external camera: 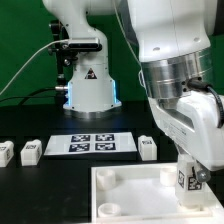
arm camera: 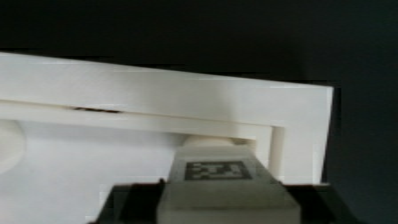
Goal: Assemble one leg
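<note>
My gripper (external camera: 190, 172) is shut on a leg (external camera: 188, 178), a small white square post with a black-and-white tag, held upright over the exterior view's right corner of the large white square board (external camera: 125, 200). In the wrist view the leg (arm camera: 222, 180) fills the space between my dark fingers (arm camera: 134, 205) and points at the board's raised rim corner (arm camera: 294, 130). The leg's lower end is down at the round socket in that corner of the board. Three more legs lie on the black table: two at the exterior view's left (external camera: 5, 153) (external camera: 30, 151) and one near the middle (external camera: 148, 148).
The marker board (external camera: 92, 143) lies flat on the table behind the square board. The arm's white base (external camera: 88, 85) stands at the back. Round sockets show on the square board near its corners (external camera: 107, 177).
</note>
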Action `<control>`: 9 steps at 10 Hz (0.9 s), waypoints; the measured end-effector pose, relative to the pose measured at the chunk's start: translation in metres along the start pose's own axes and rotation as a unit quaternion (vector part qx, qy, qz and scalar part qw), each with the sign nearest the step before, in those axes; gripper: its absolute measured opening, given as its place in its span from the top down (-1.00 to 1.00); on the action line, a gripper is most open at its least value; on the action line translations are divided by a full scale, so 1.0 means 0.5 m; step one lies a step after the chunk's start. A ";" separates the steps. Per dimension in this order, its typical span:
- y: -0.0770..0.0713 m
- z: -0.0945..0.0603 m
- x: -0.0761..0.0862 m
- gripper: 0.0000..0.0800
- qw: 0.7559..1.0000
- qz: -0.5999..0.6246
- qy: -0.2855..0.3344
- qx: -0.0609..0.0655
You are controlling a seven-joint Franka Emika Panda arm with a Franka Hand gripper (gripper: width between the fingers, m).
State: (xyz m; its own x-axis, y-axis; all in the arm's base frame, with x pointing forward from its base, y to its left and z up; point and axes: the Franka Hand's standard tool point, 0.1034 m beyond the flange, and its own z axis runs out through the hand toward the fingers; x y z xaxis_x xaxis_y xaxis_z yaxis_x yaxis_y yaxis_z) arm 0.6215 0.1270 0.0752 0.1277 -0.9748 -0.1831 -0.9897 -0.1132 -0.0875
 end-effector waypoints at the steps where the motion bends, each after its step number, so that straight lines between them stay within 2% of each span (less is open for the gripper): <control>1: 0.000 0.000 0.000 0.26 1.000 -0.009 0.000 0.000; 2: 0.001 0.001 0.001 -0.16 0.999 -0.050 0.001 -0.001; 3: 0.002 0.002 0.003 -0.16 0.994 -0.113 0.001 -0.002; 4: 0.003 0.002 0.006 -0.53 0.979 -0.202 0.004 -0.004; 6: 0.000 0.000 0.003 -0.62 0.932 -0.362 0.016 -0.011; 7: 0.001 0.001 0.007 -0.62 0.921 -0.390 0.016 -0.012; 9: 0.003 0.002 0.009 -0.62 0.864 -0.503 0.018 -0.020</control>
State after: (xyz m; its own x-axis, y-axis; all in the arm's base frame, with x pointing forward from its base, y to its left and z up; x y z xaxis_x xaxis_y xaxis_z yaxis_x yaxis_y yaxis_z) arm 0.6208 0.1224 0.0735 0.9231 -0.3846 -0.0033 -0.3807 -0.9124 -0.1504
